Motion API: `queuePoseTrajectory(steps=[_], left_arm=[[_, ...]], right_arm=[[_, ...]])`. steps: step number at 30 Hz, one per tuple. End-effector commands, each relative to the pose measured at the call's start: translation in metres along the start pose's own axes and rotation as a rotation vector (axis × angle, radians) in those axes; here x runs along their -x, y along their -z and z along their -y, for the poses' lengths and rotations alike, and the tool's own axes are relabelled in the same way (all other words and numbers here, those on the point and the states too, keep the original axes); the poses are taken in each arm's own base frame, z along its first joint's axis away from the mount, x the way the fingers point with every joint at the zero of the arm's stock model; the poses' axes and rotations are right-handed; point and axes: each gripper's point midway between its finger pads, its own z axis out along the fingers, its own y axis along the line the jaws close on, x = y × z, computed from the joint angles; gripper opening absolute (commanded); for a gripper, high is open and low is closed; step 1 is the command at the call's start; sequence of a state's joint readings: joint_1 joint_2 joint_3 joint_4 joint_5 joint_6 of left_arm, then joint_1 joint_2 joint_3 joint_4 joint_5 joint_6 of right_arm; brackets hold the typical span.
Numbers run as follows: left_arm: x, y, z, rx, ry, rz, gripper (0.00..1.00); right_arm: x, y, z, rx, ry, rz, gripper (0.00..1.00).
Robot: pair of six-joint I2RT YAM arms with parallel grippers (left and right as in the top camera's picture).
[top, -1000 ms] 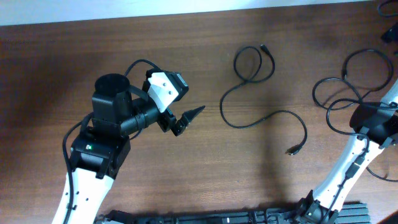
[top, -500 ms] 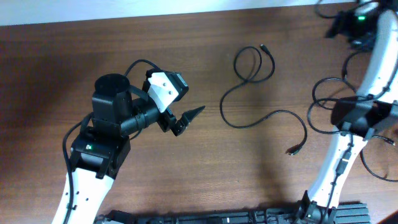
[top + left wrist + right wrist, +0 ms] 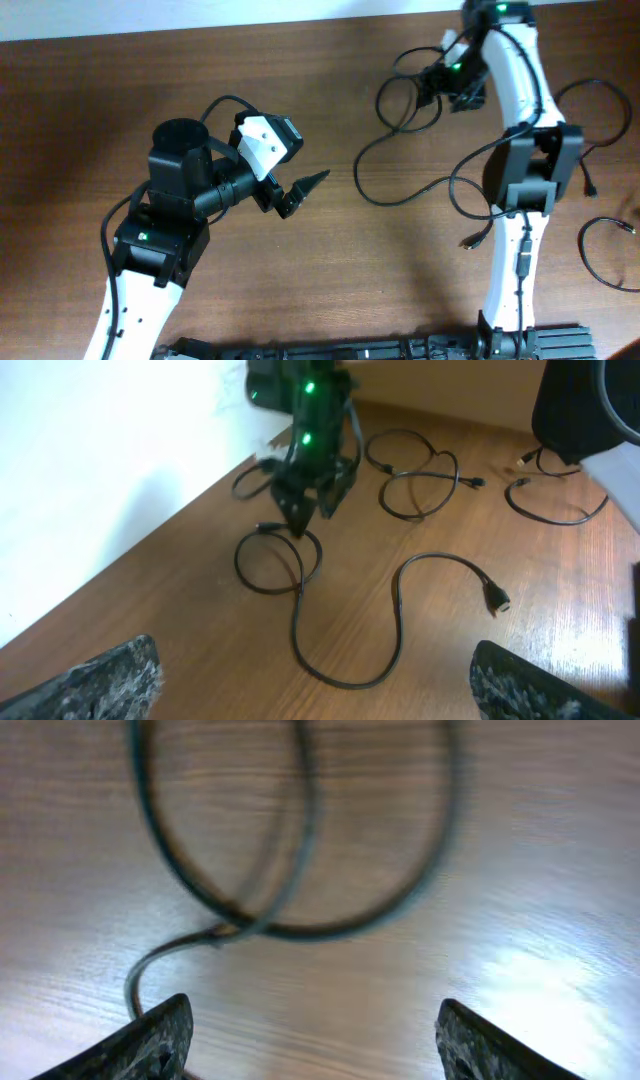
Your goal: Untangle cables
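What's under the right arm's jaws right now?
A cable loop crossing itself on the table. The open jaws hold nothing. From overhead, the right arm covers part of that loop.

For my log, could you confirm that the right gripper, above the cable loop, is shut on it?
Not shut: the right gripper, above the loop, stands open and holds nothing, as the right wrist view shows.

Right wrist view: cable loop [image 3: 240,923] is badly blurred, and its top is cut off by the frame edge. Overhead: right gripper [image 3: 435,85] covers part of that loop; I cannot tell contact. Plug [image 3: 470,242] is too small to identify. Far-right cable [image 3: 583,250] runs off the edge.
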State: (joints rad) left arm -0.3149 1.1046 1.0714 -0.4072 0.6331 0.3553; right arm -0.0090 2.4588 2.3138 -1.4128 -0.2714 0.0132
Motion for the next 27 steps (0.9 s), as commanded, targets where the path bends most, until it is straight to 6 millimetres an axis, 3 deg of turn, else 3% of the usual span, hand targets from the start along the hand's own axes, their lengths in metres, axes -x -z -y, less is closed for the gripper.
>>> queuePoseTrajectory(steps=[1, 6, 12, 17, 23, 25, 27], left_arm=[[0.005, 0.001, 0.003, -0.013, -0.012, 0.013, 0.99], [0.005, 0.001, 0.003, -0.014, -0.011, 0.013, 0.99], [0.005, 0.001, 0.003, -0.013, -0.012, 0.013, 0.99], [0.005, 0.001, 0.003, -0.014, -0.012, 0.013, 0.99], [0.005, 0.001, 0.003, -0.014, -0.012, 0.013, 0.99], [0.005, 0.001, 0.003, -0.014, -0.012, 0.013, 0.99], [0.005, 0.001, 0.003, -0.014, -0.011, 0.013, 0.99]], right_arm=[[-0.001, -0.021, -0.029, 0.022, 0.094, -0.01, 0.77], [-0.002, -0.05, -0.038, 0.038, 0.041, -0.008, 0.77], [-0.016, -0.076, -0.03, 0.033, 0.001, -0.051, 0.74], [-0.013, -0.078, -0.03, 0.038, 0.005, -0.037, 0.74], [-0.003, -0.076, -0.054, 0.173, 0.022, -0.002, 0.68], [-0.002, -0.076, -0.058, 0.192, 0.027, 0.006, 0.57], [0.003, -0.076, -0.058, 0.195, 0.034, 0.025, 0.36]])
